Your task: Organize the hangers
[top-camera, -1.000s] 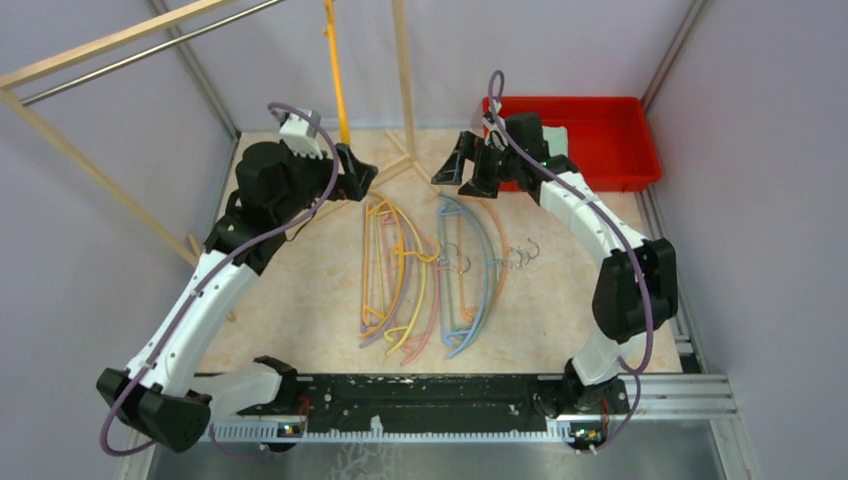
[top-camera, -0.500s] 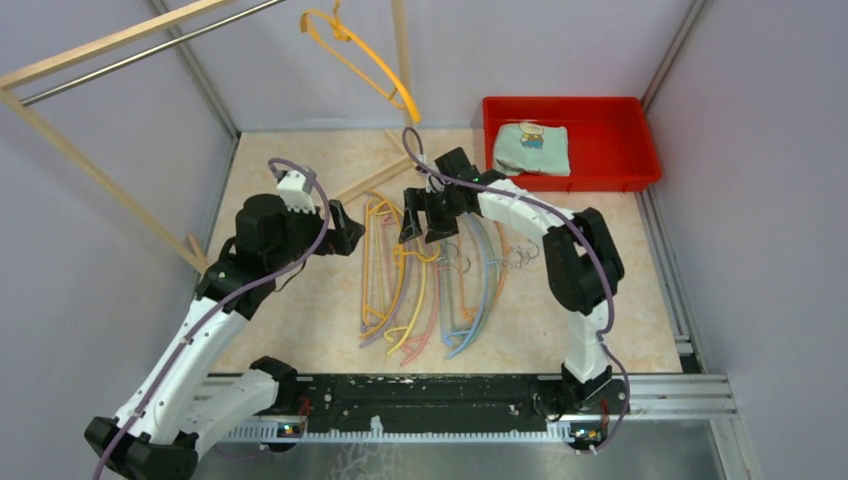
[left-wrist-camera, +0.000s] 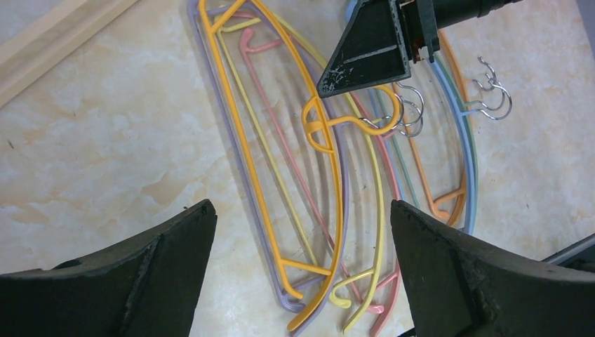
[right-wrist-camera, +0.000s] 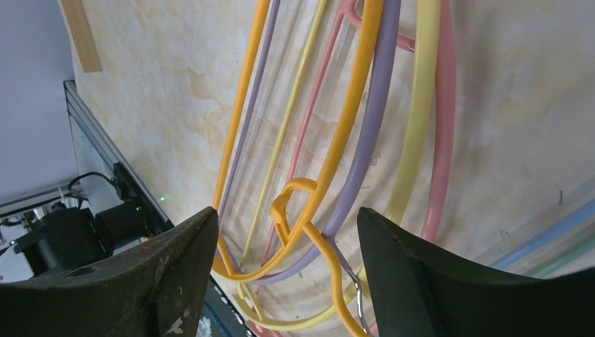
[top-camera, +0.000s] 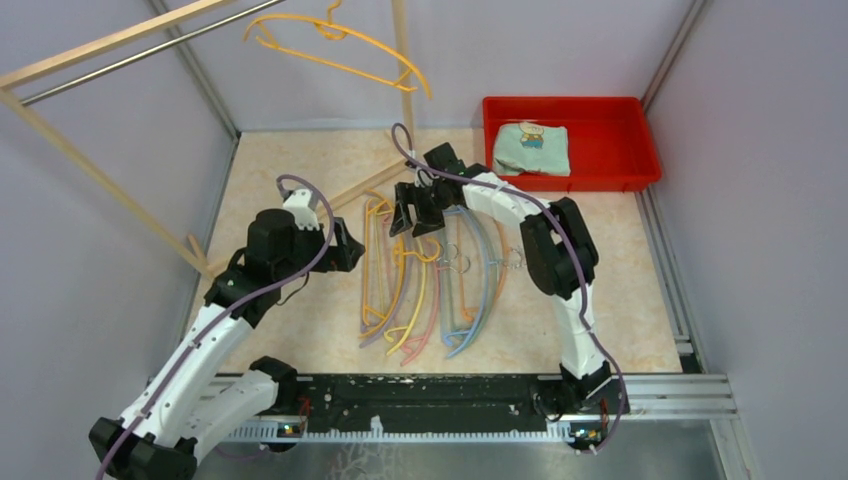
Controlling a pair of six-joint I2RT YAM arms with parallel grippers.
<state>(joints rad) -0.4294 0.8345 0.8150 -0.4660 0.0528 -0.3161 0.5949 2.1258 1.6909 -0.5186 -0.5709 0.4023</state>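
Observation:
Several thin plastic hangers (top-camera: 430, 285) lie piled on the table: orange (left-wrist-camera: 238, 140), purple, yellow, pink, blue (left-wrist-camera: 471, 175) and green, with their metal hooks (left-wrist-camera: 491, 98) bunched together. One more orange hanger (top-camera: 340, 45) hangs on the rail at the top. My left gripper (top-camera: 345, 247) is open and empty at the pile's left edge, above the hanger ends (left-wrist-camera: 302, 207). My right gripper (top-camera: 412, 222) is open and empty over the pile's far end, its jaws either side of the orange hanger's neck (right-wrist-camera: 302, 210) without touching it.
The pale wooden rack frame (top-camera: 90, 160) with its metal rail (top-camera: 150, 50) stands at the left and back, with a wooden post (top-camera: 403, 60) and a base bar (top-camera: 370, 185) on the table. A red tray (top-camera: 570, 101) holding a folded cloth (top-camera: 532, 147) sits at the back right.
My right arm has swung from beside the red tray down and left over the pile. The hung orange hanger has turned broadside. My left gripper has drawn back toward me.

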